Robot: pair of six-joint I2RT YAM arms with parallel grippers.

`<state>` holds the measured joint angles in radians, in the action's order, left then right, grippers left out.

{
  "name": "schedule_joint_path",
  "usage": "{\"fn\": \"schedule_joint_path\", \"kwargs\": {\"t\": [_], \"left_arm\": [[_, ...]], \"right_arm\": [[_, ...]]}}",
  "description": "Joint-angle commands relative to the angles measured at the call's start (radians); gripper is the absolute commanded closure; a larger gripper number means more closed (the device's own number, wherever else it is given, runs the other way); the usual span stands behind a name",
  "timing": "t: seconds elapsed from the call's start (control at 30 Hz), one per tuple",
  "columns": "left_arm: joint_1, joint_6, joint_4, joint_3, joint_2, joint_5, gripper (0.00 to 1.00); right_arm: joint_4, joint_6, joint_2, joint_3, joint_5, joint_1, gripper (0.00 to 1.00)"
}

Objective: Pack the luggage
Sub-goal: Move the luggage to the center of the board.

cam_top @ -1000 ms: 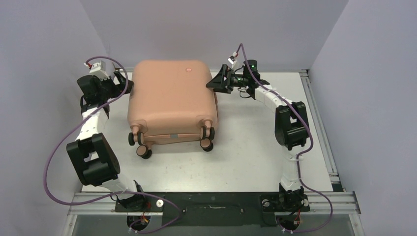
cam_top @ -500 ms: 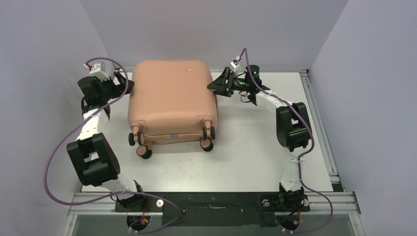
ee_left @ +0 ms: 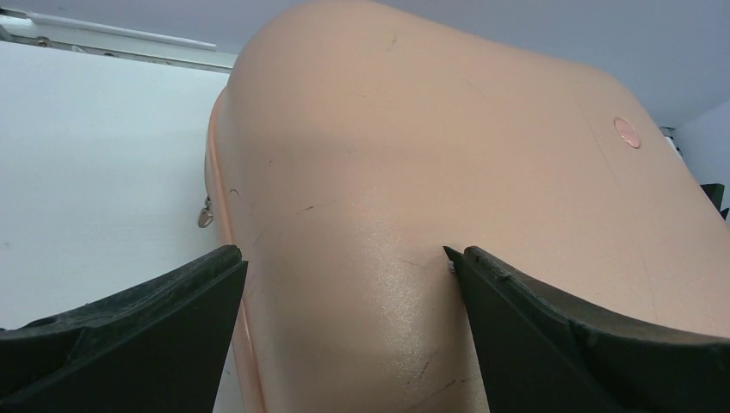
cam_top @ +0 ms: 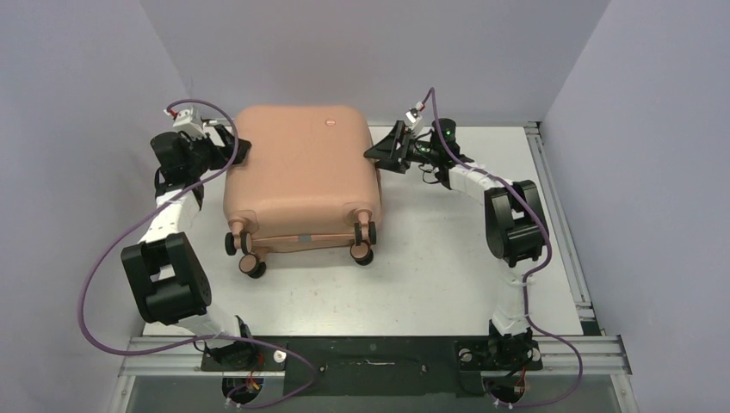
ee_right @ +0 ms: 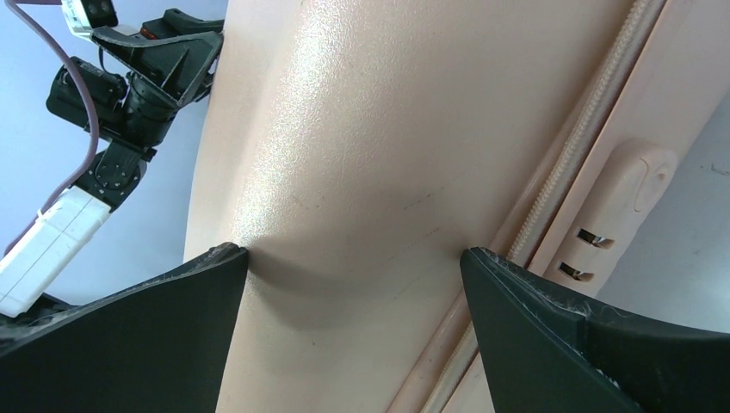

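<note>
The luggage is a salmon-pink hard-shell suitcase lying flat and closed on the table, wheels toward the arms and logo dot at the far side. My left gripper is open at its far-left corner. In the left wrist view the shell fills the wide gap of the gripper, and the right fingertip touches it. My right gripper is open at the far-right side. There the gripper straddles the shell beside the zipper seam.
The white table extends in front of and to the right of the suitcase. Purple-grey walls enclose the back and both sides. A metal rail runs along the right edge. The suitcase's lock shows in the right wrist view.
My left gripper has moved right onto the suitcase's far-left corner. My right gripper has shifted slightly and its jaws have widened a little. The suitcase has not moved.
</note>
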<state>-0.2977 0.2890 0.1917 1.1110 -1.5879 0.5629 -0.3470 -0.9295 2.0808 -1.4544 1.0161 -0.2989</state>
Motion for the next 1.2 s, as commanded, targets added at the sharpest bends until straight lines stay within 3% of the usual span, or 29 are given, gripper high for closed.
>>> {"fn": "schedule_joint_path", "kwargs": {"t": [0.0,0.3,0.5,0.57,0.77,0.97,1.17], "left_arm": [[0.025,-0.062,-0.209,-0.059,-0.062,0.039,0.04],[0.053,-0.106,-0.248,-0.061,-0.087,-0.035,0.04],[0.08,-0.082,-0.256,-0.074,-0.137,0.0,0.01],[0.104,-0.06,-0.263,-0.092,-0.144,0.015,0.0],[0.271,-0.098,-0.327,-0.16,-0.062,0.03,0.01],[0.463,-0.14,-0.376,-0.21,0.013,0.067,0.01],[0.528,-0.179,-0.454,-0.198,0.015,0.079,0.04]], "right_arm": [[0.143,0.114,-0.012,0.059,0.009,-0.023,0.06],[0.178,0.128,-0.037,0.082,-0.023,-0.025,0.1],[-0.171,-0.083,-0.063,0.17,0.091,-0.002,0.1],[-0.192,-0.065,-0.099,0.164,0.107,0.026,0.1],[0.3,0.407,-0.27,0.076,0.015,0.128,0.1],[0.409,0.542,-0.377,0.112,0.031,0.214,0.1],[0.768,0.931,-0.481,0.054,-0.06,0.195,0.1]]}}
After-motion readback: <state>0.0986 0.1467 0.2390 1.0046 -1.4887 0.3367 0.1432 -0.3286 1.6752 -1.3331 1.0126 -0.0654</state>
